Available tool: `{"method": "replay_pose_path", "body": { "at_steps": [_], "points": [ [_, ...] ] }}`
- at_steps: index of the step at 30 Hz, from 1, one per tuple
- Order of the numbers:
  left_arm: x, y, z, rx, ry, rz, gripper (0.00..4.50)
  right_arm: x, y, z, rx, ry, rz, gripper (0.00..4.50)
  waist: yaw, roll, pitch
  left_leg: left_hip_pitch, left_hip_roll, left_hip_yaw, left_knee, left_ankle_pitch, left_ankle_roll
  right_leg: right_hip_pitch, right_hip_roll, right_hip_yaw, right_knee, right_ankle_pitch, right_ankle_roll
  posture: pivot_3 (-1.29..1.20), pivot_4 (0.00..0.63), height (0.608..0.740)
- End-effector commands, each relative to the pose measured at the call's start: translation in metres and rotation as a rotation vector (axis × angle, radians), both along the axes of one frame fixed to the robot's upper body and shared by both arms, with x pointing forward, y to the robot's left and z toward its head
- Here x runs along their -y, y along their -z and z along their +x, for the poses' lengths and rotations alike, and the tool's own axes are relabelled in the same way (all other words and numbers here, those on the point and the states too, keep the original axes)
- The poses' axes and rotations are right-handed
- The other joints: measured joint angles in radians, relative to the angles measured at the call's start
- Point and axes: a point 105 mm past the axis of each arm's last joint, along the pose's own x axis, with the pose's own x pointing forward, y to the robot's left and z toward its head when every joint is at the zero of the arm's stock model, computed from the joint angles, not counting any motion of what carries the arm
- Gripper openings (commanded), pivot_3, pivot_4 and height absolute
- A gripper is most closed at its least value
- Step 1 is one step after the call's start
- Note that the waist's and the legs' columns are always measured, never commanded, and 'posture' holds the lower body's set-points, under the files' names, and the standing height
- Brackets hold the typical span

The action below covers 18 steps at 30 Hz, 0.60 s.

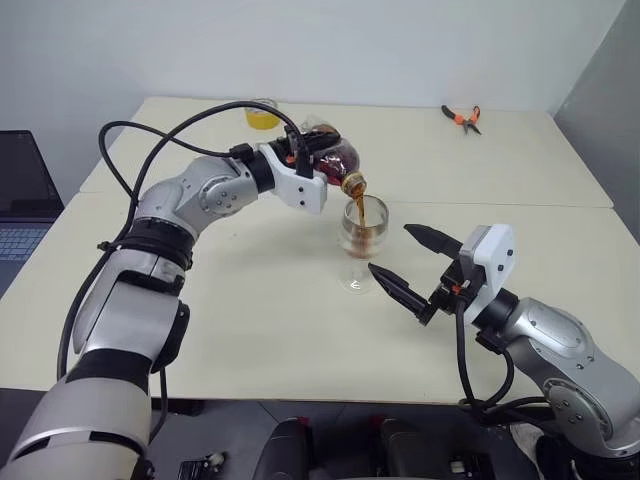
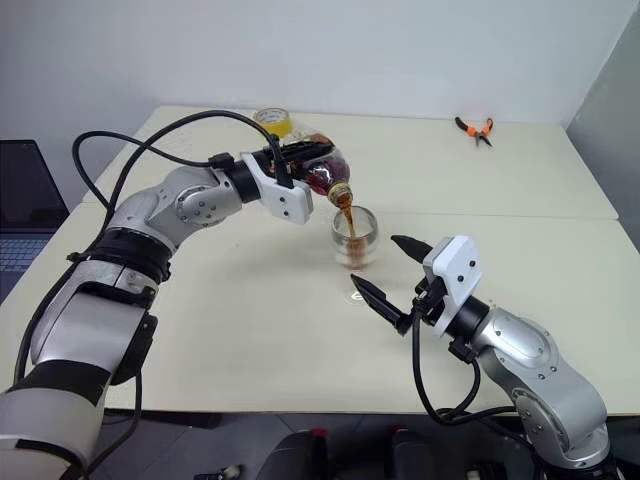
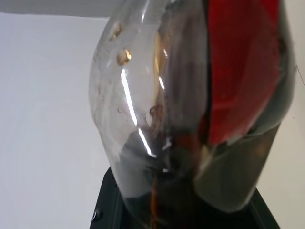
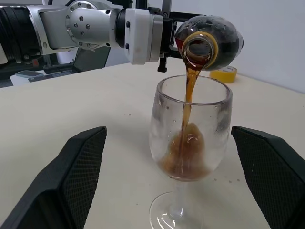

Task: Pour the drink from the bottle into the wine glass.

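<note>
My left gripper is shut on the body of the clear round bottle, which is tipped mouth-down over the wine glass. A stream of the dark brown drink runs from the bottle's mouth into the bowl, where some has pooled. The glass stands upright on the table. My right gripper is open just to the right of the glass. Its two black fingers stand wide apart, pointing toward the glass without touching it. In the left wrist view the bottle sits close up with its red label.
The cream table has a seam across its middle. A yellow tape roll sits at the far edge behind the bottle, and orange-handled pliers lie at the far right. A laptop stands off the table's left side.
</note>
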Motion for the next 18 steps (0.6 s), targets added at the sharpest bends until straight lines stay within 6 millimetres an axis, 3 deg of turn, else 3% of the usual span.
{"method": "replay_pose_path", "body": {
  "at_steps": [1,18],
  "points": [
    [0.0021,-0.0243,-0.0042,0.077,0.024,-0.024,0.9,-0.0027,-0.007,-0.0054,0.039,-0.017,0.0,4.5,0.0,0.0,0.0,0.0,0.0,0.0,0.0,0.0,0.0,0.0,0.0,0.0,0.0,0.0,0.0,0.0,0.15,0.74],
    [0.0029,-0.0269,-0.0026,0.089,0.02,-0.016,0.9,-0.0033,-0.0075,-0.0052,0.039,-0.018,0.003,4.5,0.0,0.0,0.0,0.0,0.0,0.0,0.0,0.0,0.0,0.0,0.0,0.0,0.001,0.0,0.0,0.0,0.15,0.74]
  ]
}}
